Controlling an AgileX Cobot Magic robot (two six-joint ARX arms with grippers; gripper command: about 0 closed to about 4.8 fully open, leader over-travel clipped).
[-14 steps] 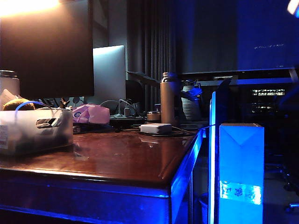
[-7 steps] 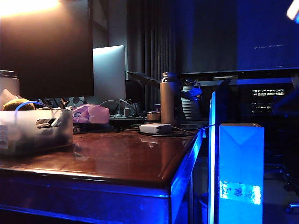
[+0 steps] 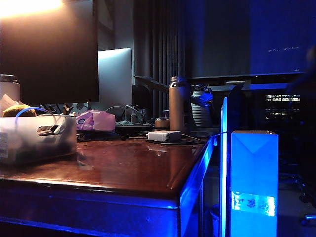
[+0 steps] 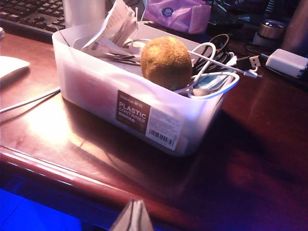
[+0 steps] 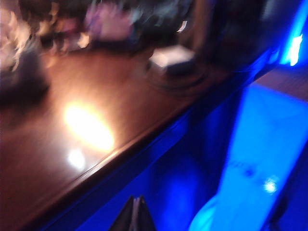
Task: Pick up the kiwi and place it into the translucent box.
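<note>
**Kiwi resting inside the translucent box, both grippers clear**

The kiwi (image 4: 166, 63), a fuzzy olive-brown egg shape, sits in the translucent box (image 4: 103, 94), perched on a tangle of white cables (image 4: 211, 72) and crumpled paper (image 4: 113, 26). The box is frosted, thin-walled plastic with rounded corners and a brown label, standing on the glossy dark wooden table (image 4: 250, 144). The left gripper (image 4: 133, 217) hangs off the table edge nearest the box, jaws pressed together and empty. The right gripper (image 5: 134, 215), seen blurred, is beyond the table edge farther from the box, jaws likewise together, holding nothing. Risk: the kiwi lies high on springy cables; a knock to the light box could roll it out.
</note>
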